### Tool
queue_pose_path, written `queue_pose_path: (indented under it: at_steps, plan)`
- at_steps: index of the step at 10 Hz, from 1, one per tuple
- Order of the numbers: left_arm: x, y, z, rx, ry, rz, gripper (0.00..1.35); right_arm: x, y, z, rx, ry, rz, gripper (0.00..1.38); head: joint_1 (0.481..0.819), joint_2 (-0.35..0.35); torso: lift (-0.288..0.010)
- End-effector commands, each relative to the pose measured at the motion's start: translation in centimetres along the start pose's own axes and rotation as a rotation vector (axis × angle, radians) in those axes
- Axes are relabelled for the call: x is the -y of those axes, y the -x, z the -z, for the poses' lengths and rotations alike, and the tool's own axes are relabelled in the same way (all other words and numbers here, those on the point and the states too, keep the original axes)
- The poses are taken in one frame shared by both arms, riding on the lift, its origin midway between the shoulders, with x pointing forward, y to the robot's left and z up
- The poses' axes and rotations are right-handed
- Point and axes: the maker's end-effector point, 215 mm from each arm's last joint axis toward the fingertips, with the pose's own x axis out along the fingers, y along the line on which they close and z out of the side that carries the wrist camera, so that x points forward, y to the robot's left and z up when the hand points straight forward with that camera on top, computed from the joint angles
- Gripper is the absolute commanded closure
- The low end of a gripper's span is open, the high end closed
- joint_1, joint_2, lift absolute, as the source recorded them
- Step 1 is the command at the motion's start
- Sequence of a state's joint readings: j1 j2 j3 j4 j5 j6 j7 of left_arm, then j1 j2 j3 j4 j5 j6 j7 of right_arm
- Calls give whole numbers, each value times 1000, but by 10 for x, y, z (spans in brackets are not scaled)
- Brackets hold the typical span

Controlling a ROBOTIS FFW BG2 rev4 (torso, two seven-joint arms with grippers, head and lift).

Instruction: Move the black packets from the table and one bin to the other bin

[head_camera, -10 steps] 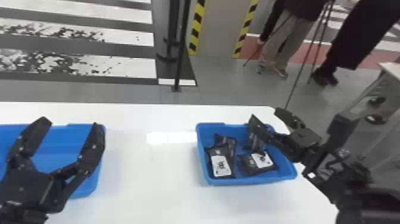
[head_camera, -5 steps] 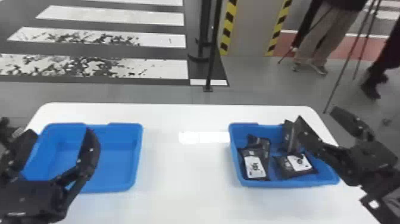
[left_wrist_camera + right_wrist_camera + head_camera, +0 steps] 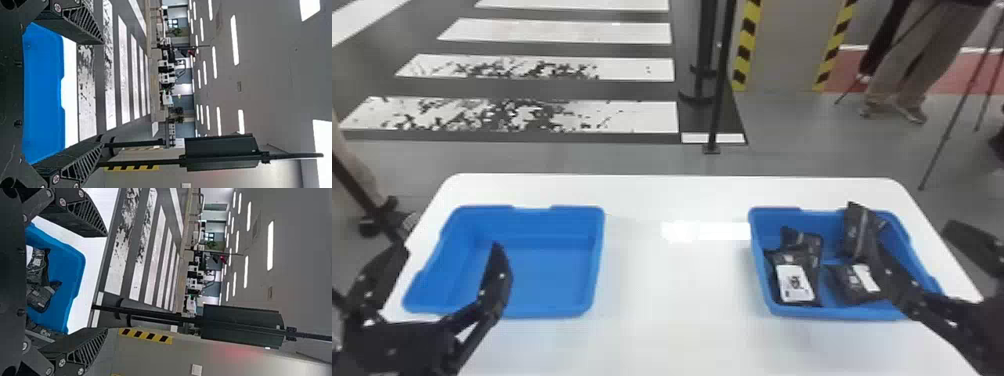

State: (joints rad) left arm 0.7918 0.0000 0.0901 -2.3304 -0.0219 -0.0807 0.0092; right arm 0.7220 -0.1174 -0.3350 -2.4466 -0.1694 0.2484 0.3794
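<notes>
Where black packets (image 3: 804, 245) can be made out, they all lie in the right bin (image 3: 837, 315), at least four of them, loosely heaped. The front packet (image 3: 794, 287) shows a white label, and another labelled packet (image 3: 857, 284) lies beside it. A tilted packet (image 3: 857, 230) leans by the far wall, its top edge poking above the rim.

The right hand (image 3: 912, 235) hangs over that side of the bin, its fingers spread wide with nothing gripped. In the head view its inner finger overlaps the tilted packet and the labelled one near it; it is raised clear of both. The left hand (image 3: 449, 247) is wide too, nothing held, raised by the left bin (image 3: 547, 311). Both bins sit on the white desk (image 3: 672, 290), well apart, and beyond the desk are a black post (image 3: 722, 75) and the striped floor (image 3: 557, 115).

I take the moving to be done, or nearly so, if the right bin is the one to fill; a single moment cannot rule out that it is the bin to draw from. In the first case, the next move calls for just moving the right hand away, as it is already raised clear of the tilted packet. In the second, that raised edge looks the easiest to pinch.
</notes>
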Motion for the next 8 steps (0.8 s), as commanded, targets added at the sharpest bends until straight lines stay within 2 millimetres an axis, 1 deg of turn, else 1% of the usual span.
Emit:
queue_pose_path:
  at_steps: [1,2,6,8]
  plan:
    - [3,2,-1,-1,18,-8,121,2,1,-1,-1,27,11,179,695,-25,-110]
    - [4,2,-2,1,32,-12,121,3,2,-1,0,31,16,179,695,-29,-110]
    - [4,4,-4,7,71,-25,121,-2,4,-12,34,51,23,180,695,-33,-110]
    - [7,4,-7,14,77,-23,121,-2,4,-11,32,51,26,180,695,-31,-110]
